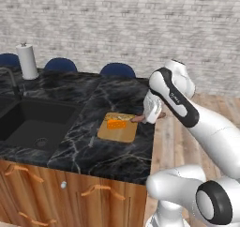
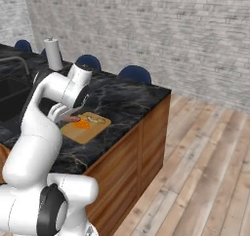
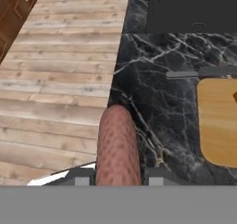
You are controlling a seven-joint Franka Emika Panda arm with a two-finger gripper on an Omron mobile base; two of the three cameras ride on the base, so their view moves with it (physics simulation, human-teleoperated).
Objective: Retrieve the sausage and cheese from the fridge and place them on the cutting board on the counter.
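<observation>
Cheese [image 1: 116, 124] already lies on the cutting board [image 1: 117, 131], toward the board's far half, so one of the two foods looks delivered. The board itself sits on the black marble tabletop [image 1: 93, 151], to the right of the inset sink [image 1: 40, 123] and close to the tabletop's right-hand end.

Right of the cheese, just past the board's far right corner, the sausage [image 1: 139, 118] is clamped between the two fingers of the hand [image 1: 151, 118]. In the hand view the sausage [image 3: 117, 146] rises between the finger tips, which press its sides, so the hand [image 3: 117, 179] is gripping it and not open. From that view the sausage's free end hangs over the marble near the tabletop's edge, with the board [image 3: 217, 121] off to one side of it and the wooden floor [image 3: 60, 79] on the other. The right base view shows the same: the sausage [image 2: 73, 118] pokes out beside the board [image 2: 88, 130], near the orange cheese [image 2: 82, 125].

My judgement is that the task is most of the way through: both foods are out of the fridge and one is placed. What remains is to carry the sausage over the board, beside the cheese, lower it and let go. Whether the sausage already overlaps the board's corner I cannot tell.
</observation>
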